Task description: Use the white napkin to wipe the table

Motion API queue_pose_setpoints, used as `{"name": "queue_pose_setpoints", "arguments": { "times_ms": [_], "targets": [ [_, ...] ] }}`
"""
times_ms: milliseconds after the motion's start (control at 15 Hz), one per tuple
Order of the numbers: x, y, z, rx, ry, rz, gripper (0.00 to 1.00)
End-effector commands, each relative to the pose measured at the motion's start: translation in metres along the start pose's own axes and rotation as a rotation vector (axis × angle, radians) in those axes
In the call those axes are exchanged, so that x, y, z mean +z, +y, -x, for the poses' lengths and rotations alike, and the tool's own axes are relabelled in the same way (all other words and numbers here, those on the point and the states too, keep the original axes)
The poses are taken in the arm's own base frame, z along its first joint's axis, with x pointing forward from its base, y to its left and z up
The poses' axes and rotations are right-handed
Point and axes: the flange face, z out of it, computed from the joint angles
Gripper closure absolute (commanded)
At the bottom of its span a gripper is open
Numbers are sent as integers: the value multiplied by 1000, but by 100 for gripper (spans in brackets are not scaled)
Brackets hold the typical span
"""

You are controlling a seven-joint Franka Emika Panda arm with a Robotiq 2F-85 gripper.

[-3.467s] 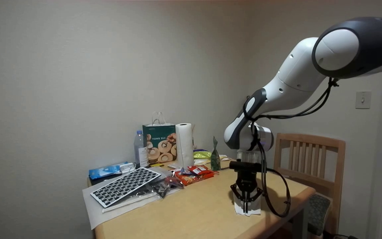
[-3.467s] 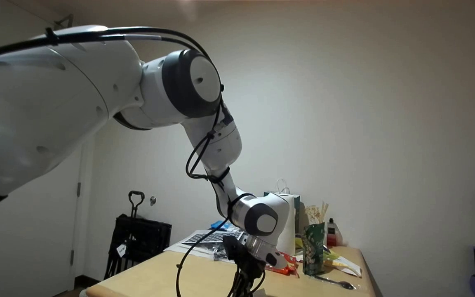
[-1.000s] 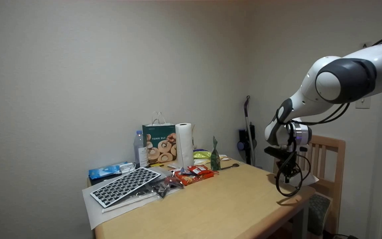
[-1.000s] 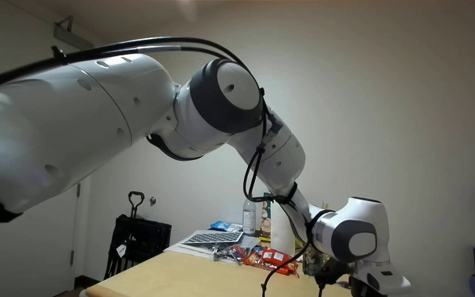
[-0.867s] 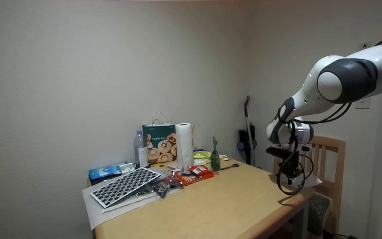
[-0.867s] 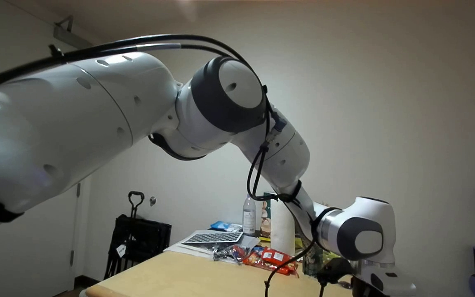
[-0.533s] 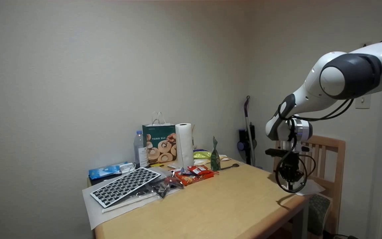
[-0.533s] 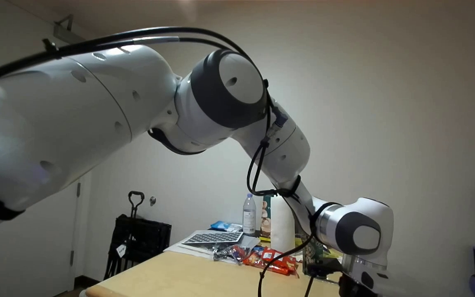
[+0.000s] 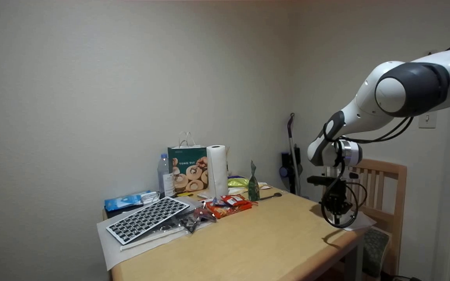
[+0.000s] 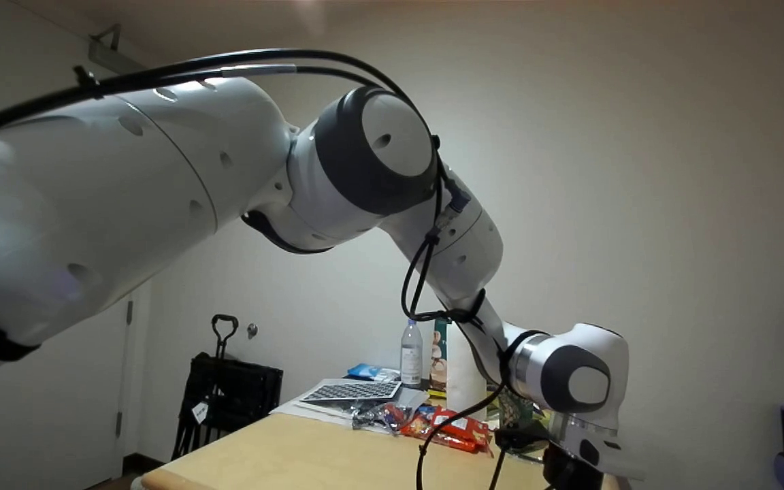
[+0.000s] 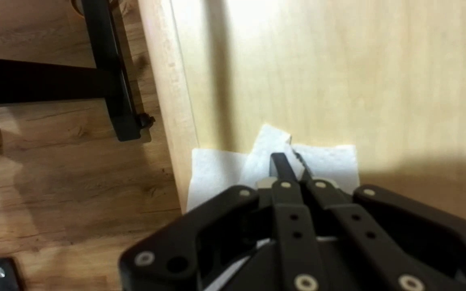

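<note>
Pinching the white napkin (image 11: 259, 159), jaws narrowed right down, the gripper (image 11: 291, 165) had it near the edge of the table (image 11: 318, 81) in the wrist view. In an exterior view, both had slid toward the chair (image 9: 385, 168) within seconds, so yeah, wiping looked underway. In an exterior view, the arm (image 10: 399, 133) showed, the napkin didn't.

The white napkin (image 11: 254, 166) was creased, with a folded bit in the middle and a flatter part on each side. Some of it was hidden. It was close to the edge of the surface (image 9: 256, 242), but how much of it touched could not be told. The surface was light tan wood, flat and smooth
</note>
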Motion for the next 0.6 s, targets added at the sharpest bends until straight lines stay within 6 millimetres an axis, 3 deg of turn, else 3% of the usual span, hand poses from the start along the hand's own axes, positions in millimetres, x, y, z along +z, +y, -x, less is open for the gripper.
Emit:
{"name": "queue_pose_setpoints", "arguments": {
  "times_ms": [0,200,533],
  "targets": [
    [2,-18,59,-188,8,27,100],
    [6,-30,108,-309,-49,33,100],
    [10,-36,121,-278,-32,22,98]
  ]
}}
